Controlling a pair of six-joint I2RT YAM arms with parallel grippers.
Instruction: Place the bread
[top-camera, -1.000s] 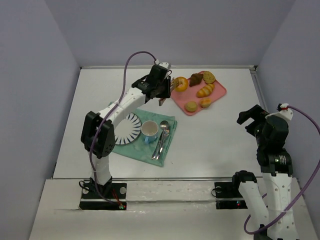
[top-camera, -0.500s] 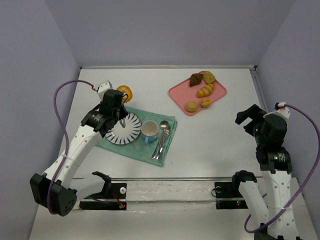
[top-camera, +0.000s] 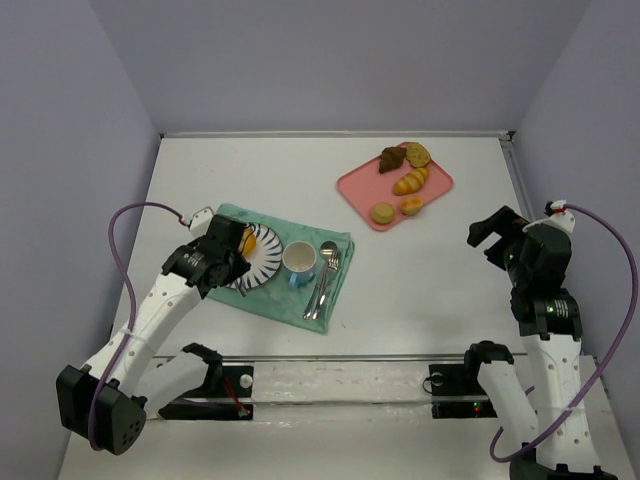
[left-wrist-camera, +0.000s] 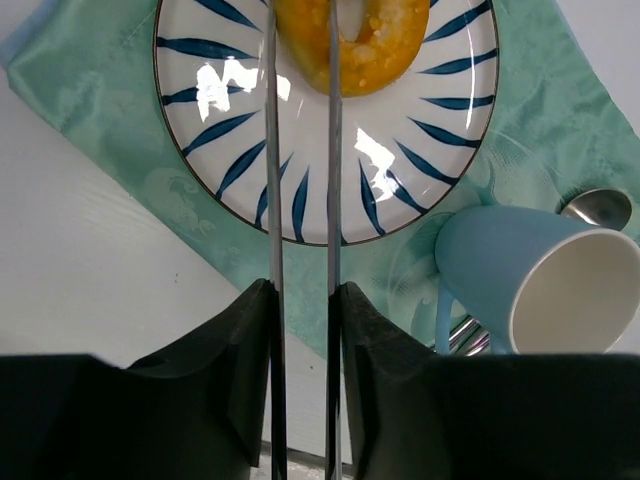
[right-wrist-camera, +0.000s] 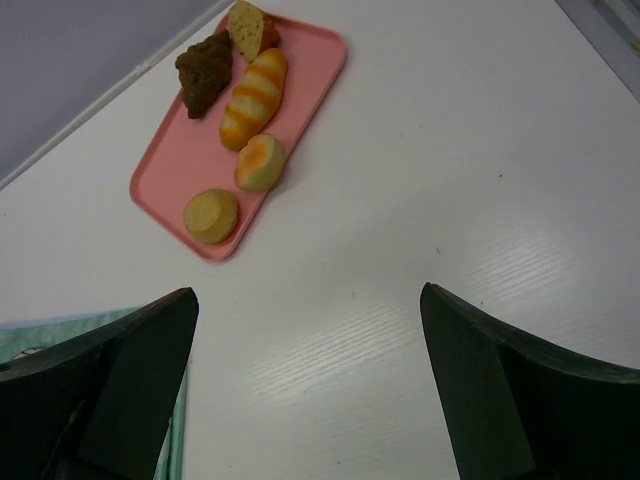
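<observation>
The left pincer (left-wrist-camera: 301, 40) is clamped on the bread (left-wrist-camera: 390, 50), off-centre over the striped plate (left-wrist-camera: 420, 150). The plate lies on a green cloth (left-wrist-camera: 90, 70). A blue mug (left-wrist-camera: 520, 290) crowds the plate's rim, with a spoon beyond the mug. The right pincer (right-wrist-camera: 310, 380) hangs with its fingers apart over the worktop (right-wrist-camera: 450, 200), near the pink tray (right-wrist-camera: 160, 185).

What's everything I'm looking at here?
bread: one, golden-orange ring, over the plate
plate: one, white with blue stripes, on the cloth
cloth: one, green, under plate and cup
cup: one, blue, on the cloth beside the plate
cutlery: silver, right of the cup
tray: one, pink, far side
baked pieces: five, dark brown to golden, on the tray
table: one, white
left tool: shut on the bread
right tool: open, empty
arms: two, white and black, near edge
</observation>
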